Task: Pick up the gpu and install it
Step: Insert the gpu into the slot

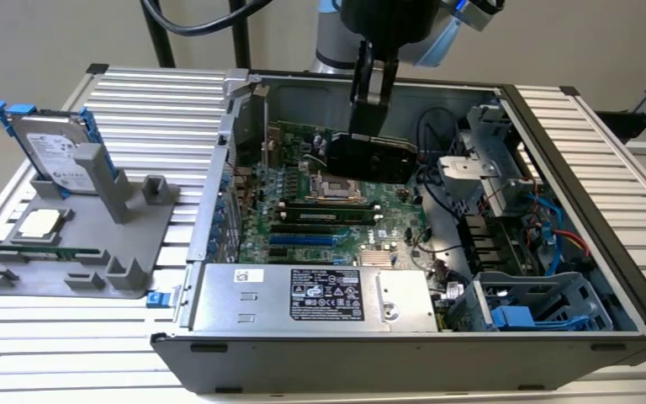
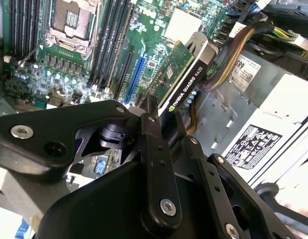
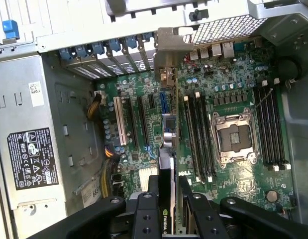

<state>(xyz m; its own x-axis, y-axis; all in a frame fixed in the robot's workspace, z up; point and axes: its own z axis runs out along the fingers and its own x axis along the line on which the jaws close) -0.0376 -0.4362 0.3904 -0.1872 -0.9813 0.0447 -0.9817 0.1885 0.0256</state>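
My gripper (image 1: 368,126) is shut on the gpu (image 1: 370,156) and holds it inside the open computer case, over the green motherboard (image 1: 335,210). The exterior view shows the card's black cooler side, near the processor socket (image 1: 330,183). In the second wrist view the gpu (image 2: 186,74) is edge on, between my fingers (image 2: 154,124), with the blue slot (image 2: 135,79) beside it. In the first wrist view the gpu (image 3: 167,137) runs from my gripper (image 3: 167,191) toward its silver bracket (image 3: 166,52) at the case's rear openings. Whether the card touches the board is unclear.
A silver power supply (image 1: 312,295) fills the case's near end. A drive cage (image 1: 525,311) and loose cables (image 1: 548,219) line the exterior view's right. Outside, on the exterior view's left, a grey fixture (image 1: 132,227) holds a hard drive (image 1: 60,151) and a processor (image 1: 40,223).
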